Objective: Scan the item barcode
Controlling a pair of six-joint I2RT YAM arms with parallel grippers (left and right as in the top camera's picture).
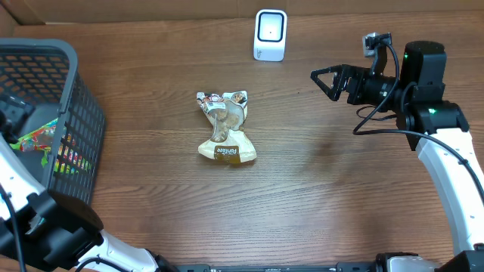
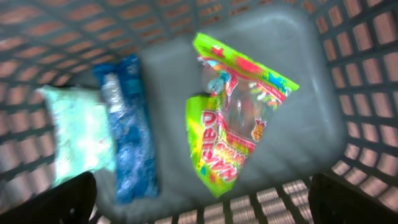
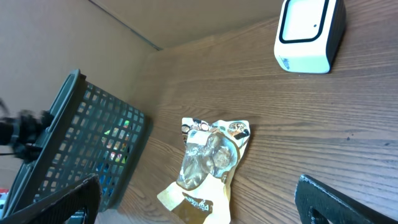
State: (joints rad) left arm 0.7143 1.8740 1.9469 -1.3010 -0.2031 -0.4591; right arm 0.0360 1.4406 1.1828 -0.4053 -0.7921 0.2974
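Left gripper [image 2: 208,208] is hanging wide open, empty, over the basket [image 1: 68,53] (candy bag [image 2: 239,118] seemingly deposited as scanned); right gripper [image 1: 324,81], equally open and empty, is facing the unscanned snack packet [image 1: 225,128]

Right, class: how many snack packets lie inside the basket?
3, across the left wrist view: a pale mint packet, then a blue packet beside it, then a green candy bag. The view is blurred; more may be hidden.
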